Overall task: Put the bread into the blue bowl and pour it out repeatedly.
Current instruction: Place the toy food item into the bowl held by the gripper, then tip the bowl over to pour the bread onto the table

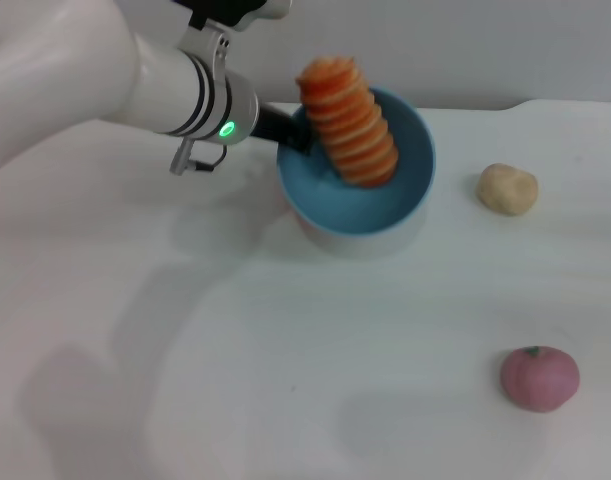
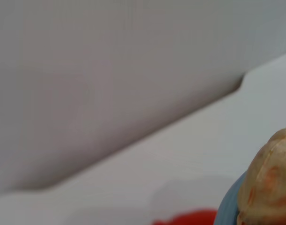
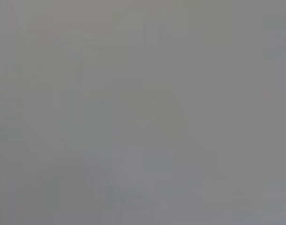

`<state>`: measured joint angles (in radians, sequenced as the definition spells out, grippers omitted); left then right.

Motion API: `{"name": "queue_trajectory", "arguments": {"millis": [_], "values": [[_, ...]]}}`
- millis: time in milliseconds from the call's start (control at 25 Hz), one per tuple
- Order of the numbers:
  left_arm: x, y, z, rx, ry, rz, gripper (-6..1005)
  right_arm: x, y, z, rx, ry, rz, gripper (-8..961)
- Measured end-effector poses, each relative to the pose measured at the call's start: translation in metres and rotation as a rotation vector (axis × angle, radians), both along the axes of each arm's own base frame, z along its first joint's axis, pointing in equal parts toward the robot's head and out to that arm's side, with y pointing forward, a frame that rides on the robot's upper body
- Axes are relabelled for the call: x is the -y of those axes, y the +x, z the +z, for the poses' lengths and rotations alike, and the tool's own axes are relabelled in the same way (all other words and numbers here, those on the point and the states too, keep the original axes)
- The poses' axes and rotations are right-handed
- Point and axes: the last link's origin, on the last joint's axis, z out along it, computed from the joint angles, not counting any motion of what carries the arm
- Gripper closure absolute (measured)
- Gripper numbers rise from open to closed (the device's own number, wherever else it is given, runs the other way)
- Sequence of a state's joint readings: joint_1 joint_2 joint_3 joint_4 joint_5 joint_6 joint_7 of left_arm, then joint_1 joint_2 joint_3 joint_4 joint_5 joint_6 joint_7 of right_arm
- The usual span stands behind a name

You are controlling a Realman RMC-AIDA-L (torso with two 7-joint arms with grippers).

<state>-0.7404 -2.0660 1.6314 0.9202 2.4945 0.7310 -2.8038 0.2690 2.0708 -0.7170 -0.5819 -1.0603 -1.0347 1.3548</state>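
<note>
Blue bowl (image 1: 357, 205): light-blue, deep, tilted with its mouth turned toward the near side, lifted off or just at the white table (image 1: 285, 380), far centre of the scene. Bread (image 1: 349, 122): long ridged loaf, orange-and-cream stripes showing, standing steeply inside the bowl, lower end against the inner wall, upper end above the far rim; its tan end also appears close up in the left wrist view (image 2: 269, 183). Left gripper (image 1: 290, 128): at the bowl's left rim, dark fingers clamped on that rim, arm reaching in from the far left. Right gripper: not seen in any view; the right wrist view is a blank grey field. Beige lump (image 1: 507, 188): on the table, right of the bowl, well apart from it. Pink round item (image 1: 540, 378): near right of the table. Status, as judged: loading done for this cycle, bread in bowl; bowl tipped, so a pour appears under way; bread not yet out, and further cycles remain.
</note>
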Motion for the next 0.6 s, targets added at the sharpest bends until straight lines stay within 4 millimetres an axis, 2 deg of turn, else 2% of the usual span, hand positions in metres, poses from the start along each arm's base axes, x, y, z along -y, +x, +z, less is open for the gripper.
{"name": "queue_trajectory", "arguments": {"millis": [160, 280, 600], "values": [[-0.006, 0.005, 0.0, -0.001, 0.05, -0.053, 1000, 0.024, 0.021, 0.005, -0.078, 0.066, -0.053, 554], [-0.01, 0.011, -0.002, 0.001, 0.088, -0.111, 1000, 0.035, 0.03, 0.006, -0.105, 0.094, -0.082, 555], [-0.008, 0.018, -0.017, -0.047, 0.156, -0.289, 1001, 0.036, 0.03, -0.004, -0.112, 0.054, -0.08, 558]]}}
